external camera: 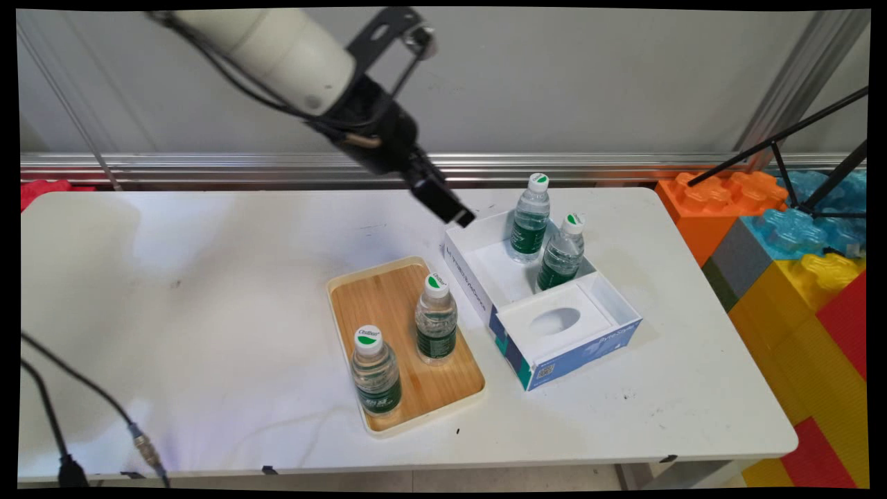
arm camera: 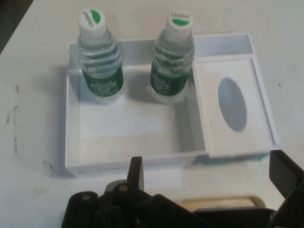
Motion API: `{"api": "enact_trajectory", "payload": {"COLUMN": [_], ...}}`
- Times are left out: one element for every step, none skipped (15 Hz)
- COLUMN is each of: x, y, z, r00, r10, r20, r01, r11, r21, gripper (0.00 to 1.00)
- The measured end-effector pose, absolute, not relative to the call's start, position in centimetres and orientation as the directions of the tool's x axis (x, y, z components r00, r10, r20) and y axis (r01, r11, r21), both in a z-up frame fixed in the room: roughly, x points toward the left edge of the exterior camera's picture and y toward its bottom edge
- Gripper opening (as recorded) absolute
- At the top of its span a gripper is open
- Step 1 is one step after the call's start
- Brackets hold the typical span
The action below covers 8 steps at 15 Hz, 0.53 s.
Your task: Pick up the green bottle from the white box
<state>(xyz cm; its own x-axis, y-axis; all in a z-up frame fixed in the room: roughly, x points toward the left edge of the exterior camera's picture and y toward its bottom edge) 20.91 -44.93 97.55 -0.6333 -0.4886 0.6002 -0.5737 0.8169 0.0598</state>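
My gripper (external camera: 454, 210) hangs open well above the left side of a white box with blue sides (external camera: 478, 294), nothing between its fingers. In the hand view the gripper (arm camera: 209, 173) points at the box (arm camera: 133, 159), its fingers spread wide. Two water bottles with green labels and white caps stand upright along the box's far wall (external camera: 530, 218) (external camera: 563, 251), seen in the hand view as bottle (arm camera: 99, 59) and bottle (arm camera: 172, 59). A white insert with an oval hole (external camera: 554, 320) (arm camera: 232, 104) fills the box's other end.
A wooden tray (external camera: 374, 298) lies left of the box with two more upright bottles (external camera: 436, 319) (external camera: 375, 371). Big coloured toy blocks (external camera: 797, 263) stand past the table's right edge. Black cables (external camera: 83, 402) hang at the front left.
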Motion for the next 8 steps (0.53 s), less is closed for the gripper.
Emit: {"api": "enact_trajectory", "payload": {"x": [20.0,19.1,18.6,17.6,17.0,16.0,15.3,14.3], "y": [-45.8,-46.5,-47.0,-47.6,-48.0,-48.5,-48.9,-49.3], "z": [97.2,96.8,96.5,96.1,95.8,95.3,95.0,94.6], "r00": [-0.628,-0.622,-0.618,-0.611,-0.607,-0.600,-0.595,-0.588], "r10": [-0.499,-0.510,-0.518,-0.529,-0.537,-0.550,-0.558,-0.570], "r20": [0.597,0.594,0.592,0.588,0.585,0.581,0.579,0.575], "r01": [-0.583,-0.594,-0.601,-0.611,-0.618,-0.628,-0.634,-0.643], "r11": [0.810,0.802,0.796,0.788,0.782,0.774,0.768,0.760], "r21": [0.063,0.067,0.070,0.074,0.077,0.084,0.088,0.096], "gripper": [1.00,1.00,1.00,1.00,1.00,1.00,1.00,1.00]}}
